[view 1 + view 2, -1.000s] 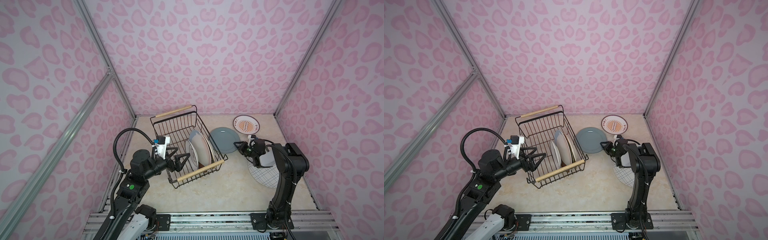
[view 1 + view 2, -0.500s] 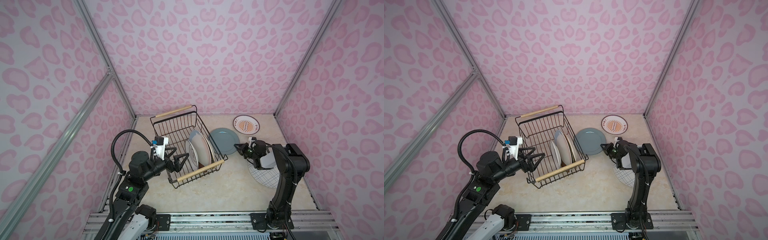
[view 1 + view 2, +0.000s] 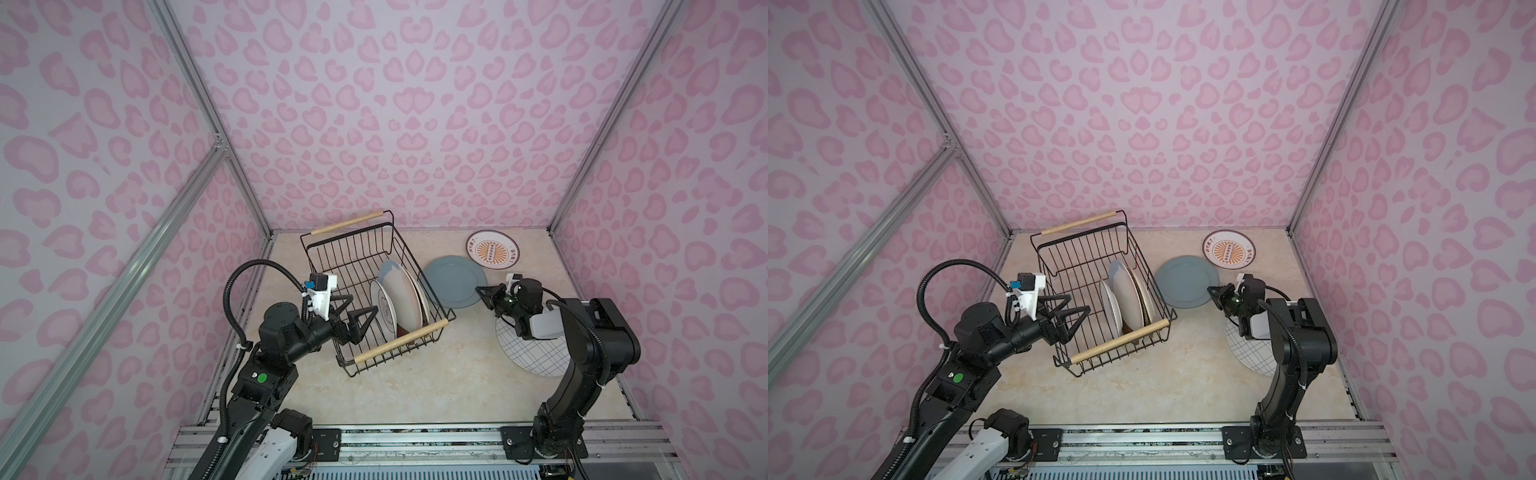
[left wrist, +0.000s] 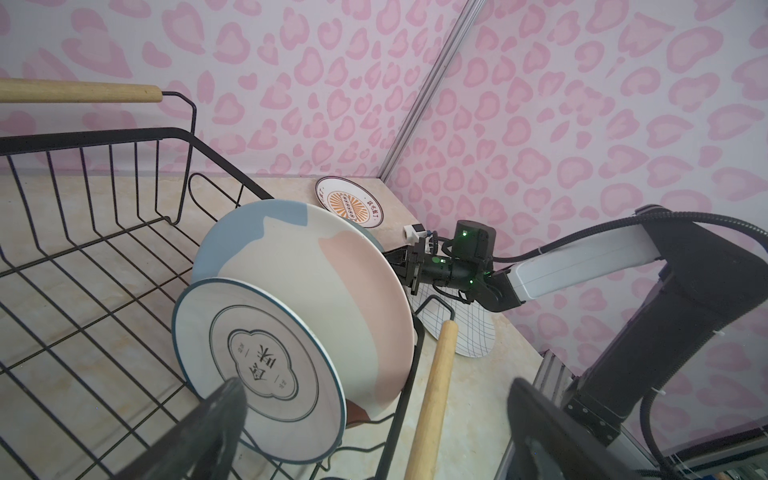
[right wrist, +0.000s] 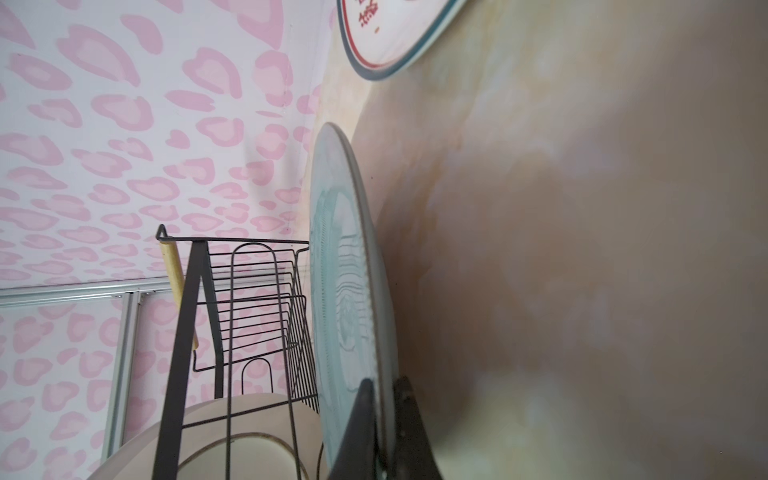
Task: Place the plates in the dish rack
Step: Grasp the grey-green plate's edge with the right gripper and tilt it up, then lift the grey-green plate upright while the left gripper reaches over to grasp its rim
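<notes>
Black arms (image 3: 598, 332), ribbed black cables (image 3: 259, 262)

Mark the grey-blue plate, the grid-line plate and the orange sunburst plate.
grey-blue plate (image 3: 455, 281): in a top view, centre of its face.
grid-line plate (image 3: 532, 353): in a top view, uncovered part of its face.
orange sunburst plate (image 3: 492, 248): in a top view, centre of the sunburst.

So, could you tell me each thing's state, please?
dish rack, part-filled.
character plate, racked on edge.
pastel plate, racked on edge.
grey-blue plate, flat, rim gripped.
sunburst plate, flat.
grid plate, flat.
left gripper, jaws open.
right gripper, jaws shut on grey-blue plate.
</notes>
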Controlling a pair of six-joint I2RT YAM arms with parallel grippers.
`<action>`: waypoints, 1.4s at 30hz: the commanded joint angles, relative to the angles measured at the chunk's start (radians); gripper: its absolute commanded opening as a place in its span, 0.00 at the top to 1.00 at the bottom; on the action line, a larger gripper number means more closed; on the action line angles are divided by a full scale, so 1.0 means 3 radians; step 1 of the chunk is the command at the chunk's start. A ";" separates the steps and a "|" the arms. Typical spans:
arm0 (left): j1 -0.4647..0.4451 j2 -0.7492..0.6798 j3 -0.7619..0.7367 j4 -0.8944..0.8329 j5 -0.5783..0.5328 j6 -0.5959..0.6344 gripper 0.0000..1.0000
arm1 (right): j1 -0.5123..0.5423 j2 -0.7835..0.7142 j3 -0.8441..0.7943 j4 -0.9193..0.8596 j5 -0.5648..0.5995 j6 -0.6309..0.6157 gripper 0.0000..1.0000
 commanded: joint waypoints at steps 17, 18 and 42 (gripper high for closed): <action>-0.0004 0.0032 0.0147 0.0310 0.0006 -0.0061 0.00 | -0.0276 -0.0773 0.0090 0.0183 -0.0267 0.0574 1.00; -0.0003 0.0060 0.0156 0.0364 0.0008 -0.0066 0.01 | -0.0276 -0.0855 0.0131 0.0036 -0.0268 0.0534 1.00; -0.1502 0.1916 0.1480 0.1011 -0.0915 0.1837 0.11 | -0.0174 -0.2017 0.1158 -0.2526 -0.0267 -0.0132 1.00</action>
